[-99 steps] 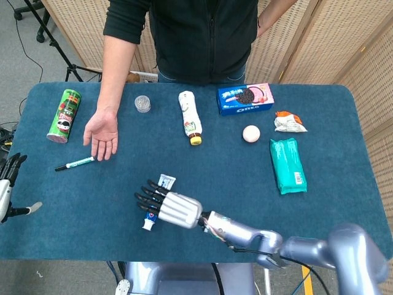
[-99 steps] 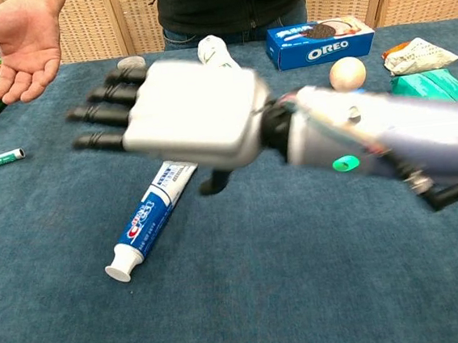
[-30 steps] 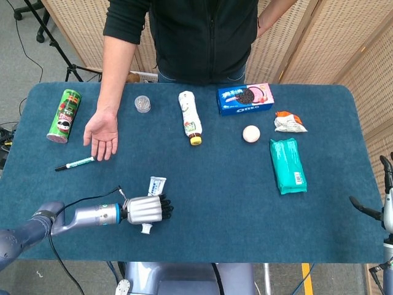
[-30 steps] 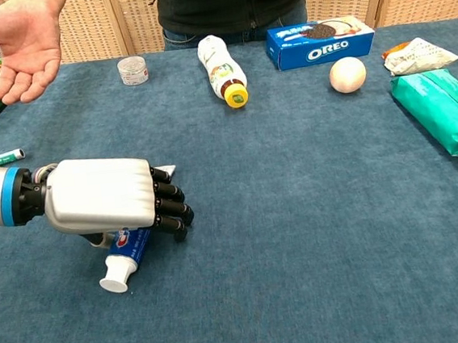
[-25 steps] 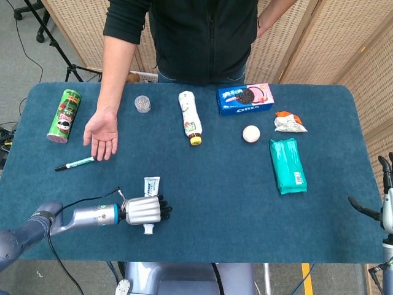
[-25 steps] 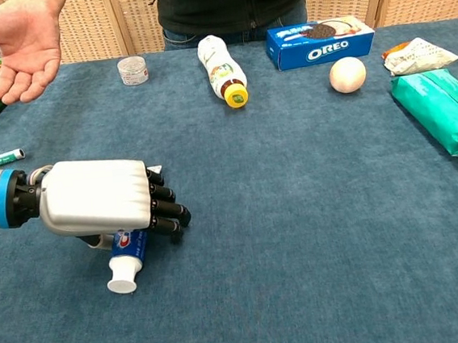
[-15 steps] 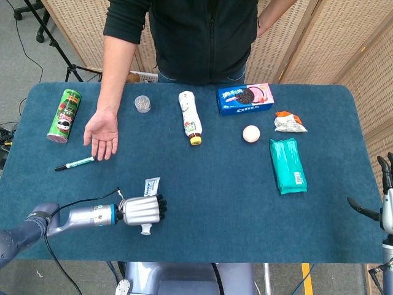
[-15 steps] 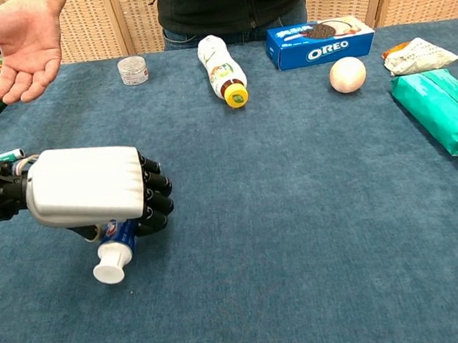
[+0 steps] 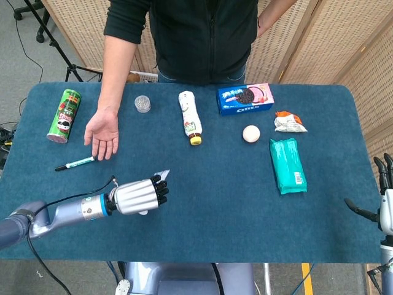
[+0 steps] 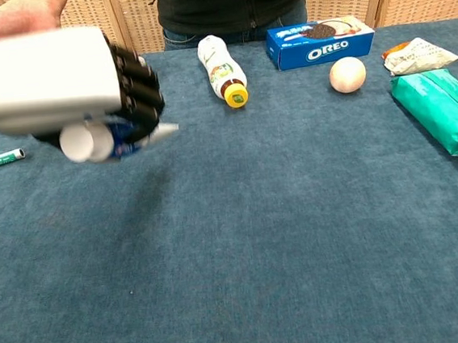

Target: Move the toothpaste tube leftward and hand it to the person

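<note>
My left hand grips the toothpaste tube and holds it raised above the blue table. The tube's white cap points toward the chest camera; its flat tail sticks out past the fingers in the head view. The person's open palm is held out above the table at the far left, beyond my left hand. In the chest view that palm is mostly hidden behind my hand. My right hand hangs at the table's right edge with fingers spread, holding nothing.
A green marker lies left of my left hand, near a green chip can. Further back are a small clear jar, a white bottle, an Oreo box, a ball, a snack bag and a teal packet.
My left hand closed on the tube and lifted it off the table, moving up and toward the person's palm. The right hand moved from over the tube to the right edge.
</note>
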You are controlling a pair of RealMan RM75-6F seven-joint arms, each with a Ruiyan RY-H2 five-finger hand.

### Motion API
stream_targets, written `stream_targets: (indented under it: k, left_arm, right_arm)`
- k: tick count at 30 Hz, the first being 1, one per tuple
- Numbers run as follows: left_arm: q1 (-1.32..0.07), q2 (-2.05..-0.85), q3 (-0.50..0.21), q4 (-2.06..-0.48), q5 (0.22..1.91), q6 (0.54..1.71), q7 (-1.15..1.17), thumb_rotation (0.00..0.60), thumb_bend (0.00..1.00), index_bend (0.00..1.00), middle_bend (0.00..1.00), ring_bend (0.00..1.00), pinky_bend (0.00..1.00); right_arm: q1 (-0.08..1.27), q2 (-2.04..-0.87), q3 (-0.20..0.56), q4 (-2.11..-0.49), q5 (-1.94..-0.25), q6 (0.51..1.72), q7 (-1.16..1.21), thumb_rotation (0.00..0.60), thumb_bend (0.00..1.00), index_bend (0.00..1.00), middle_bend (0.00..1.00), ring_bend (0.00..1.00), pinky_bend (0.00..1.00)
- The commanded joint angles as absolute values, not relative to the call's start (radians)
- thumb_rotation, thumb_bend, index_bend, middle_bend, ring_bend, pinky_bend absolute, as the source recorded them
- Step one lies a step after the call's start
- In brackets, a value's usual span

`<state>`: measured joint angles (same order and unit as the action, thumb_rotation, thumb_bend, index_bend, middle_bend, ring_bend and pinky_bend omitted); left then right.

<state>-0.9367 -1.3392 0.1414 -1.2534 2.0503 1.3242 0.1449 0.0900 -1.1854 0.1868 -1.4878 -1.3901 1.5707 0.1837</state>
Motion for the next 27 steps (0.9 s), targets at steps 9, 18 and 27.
stream_targets:
  k: [9,18,27]
  left_arm:
    - [-0.843,-0.951,0.022,-1.763,1.819,1.25,0.5,0.6,0.98,0.76,0.58,0.43,0.54]
    - [-0.737,-0.771,-0.058,-2.136,1.434,1.22,0.991,0.6,0.98,0.77,0.59,0.45,0.55]
    - [-0.787,-0.885,-0.129,-2.084,1.185,1.165,1.083,0.6,0.97,0.78,0.6,0.45,0.55]
  right_arm:
    - [0.086,-1.18,0.185,-1.501,-1.404,1.569,0.198,0.6,0.0,0.0,0.0,0.0,0.04]
    - [0.084,-1.175,0.179,-1.517,-1.426,1.571,0.208,0.6,0.0,0.0,0.0,0.0,0.04]
    - [0.083,-1.174,0.174,-1.526,-1.439,1.573,0.203,0.6,0.0,0.0,0.0,0.0,0.04]
